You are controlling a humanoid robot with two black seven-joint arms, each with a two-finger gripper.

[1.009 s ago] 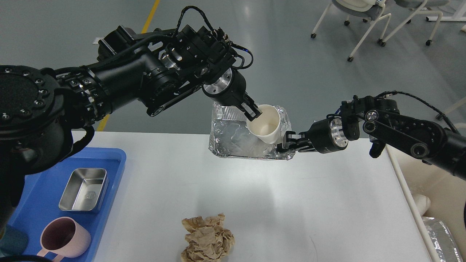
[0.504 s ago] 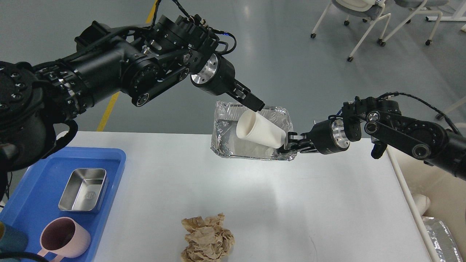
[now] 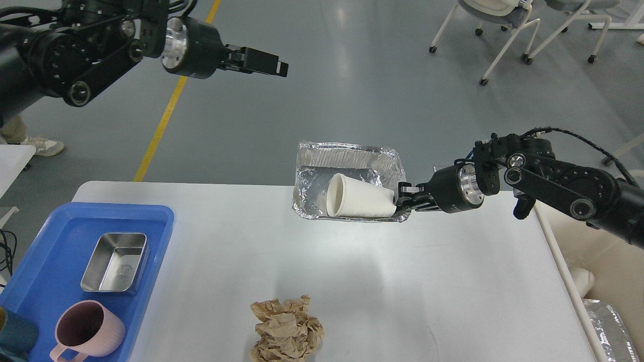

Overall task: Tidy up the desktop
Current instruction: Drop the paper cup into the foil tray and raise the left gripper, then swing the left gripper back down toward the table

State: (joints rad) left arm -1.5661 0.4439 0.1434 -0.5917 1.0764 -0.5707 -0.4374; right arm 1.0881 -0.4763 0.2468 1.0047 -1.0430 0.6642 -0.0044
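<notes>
The white desktop point(image 3: 402, 281) fills the lower view. My right gripper point(image 3: 403, 200) is shut on the right rim of a foil tray point(image 3: 347, 160) and holds it tilted above the desktop's far edge. A white paper cup point(image 3: 358, 202) lies on its side inside the foil tray, mouth to the left. My left gripper point(image 3: 274, 64) is high at the upper left over the floor, open and empty, far from the foil tray. A crumpled ball of brown paper point(image 3: 287, 329) lies on the desktop near its front edge.
A blue plastic tray point(image 3: 45, 266) on the desktop's left holds a steel box point(image 3: 115, 261), a pink mug point(image 3: 88, 329) and a teal item point(image 3: 15, 334). A cream bin point(image 3: 616, 261) with foil inside stands off the right edge. Chairs point(image 3: 503, 20) stand behind.
My left gripper let go of the paper cup and swung up and to the left. The cup tipped over and now lies in the foil tray. My right gripper kept hold of the tray.
</notes>
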